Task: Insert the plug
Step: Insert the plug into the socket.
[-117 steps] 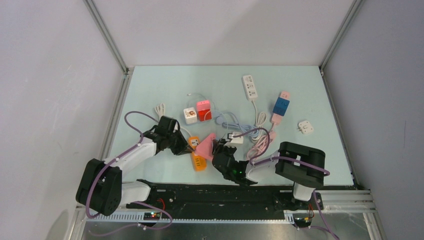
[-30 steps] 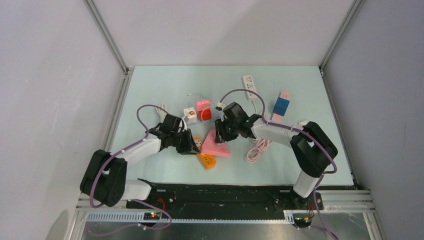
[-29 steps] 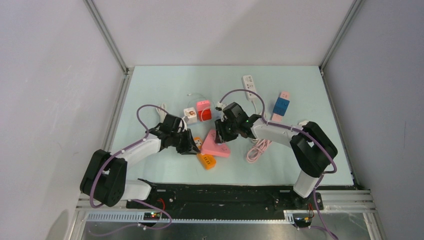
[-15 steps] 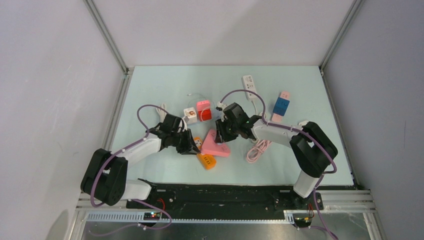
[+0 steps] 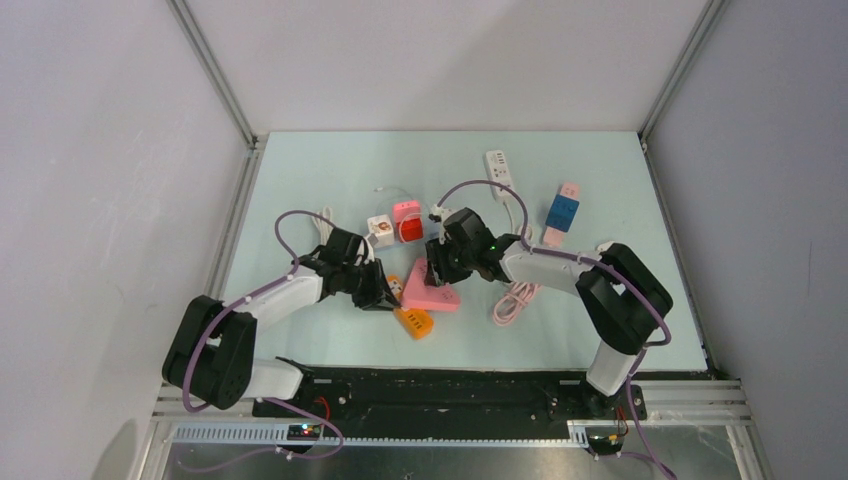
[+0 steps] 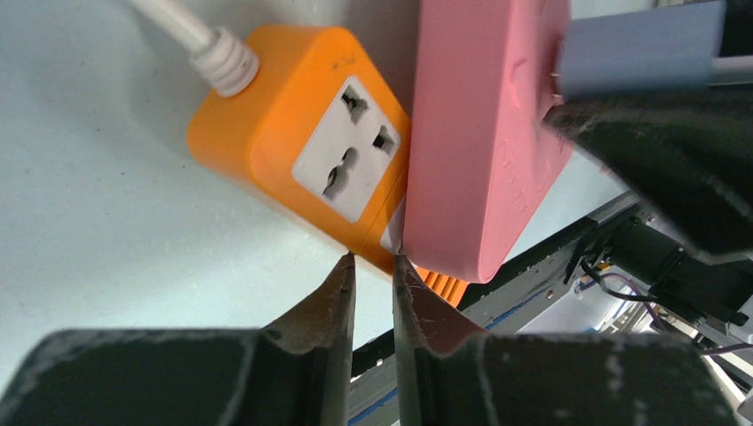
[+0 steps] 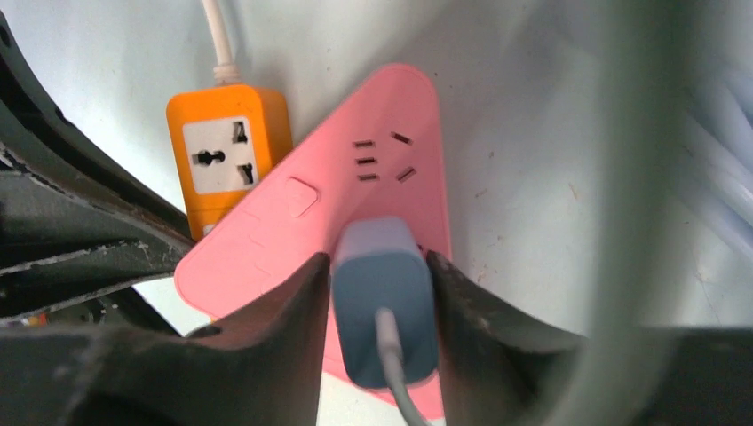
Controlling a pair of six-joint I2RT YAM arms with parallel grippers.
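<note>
The pink triangular power strip lies at the table's centre, touching an orange socket block. My right gripper is opening around a pale blue plug with a grey cable. The plug stands on the strip's face, below a free set of socket slots. In the top view my right gripper covers the plug. My left gripper is almost closed. Its tips rest against the strip's near corner where it meets the orange block.
Behind the strip stand a red and pink cube and a white cube. A white power strip and a blue block lie at the back right. A pink cable coil lies right of the strip.
About four seconds ago my right arm was at the table's front edge; it now reaches over the strip from behind. In the last second its jaws opened a little around the plug. The left arm held still.
</note>
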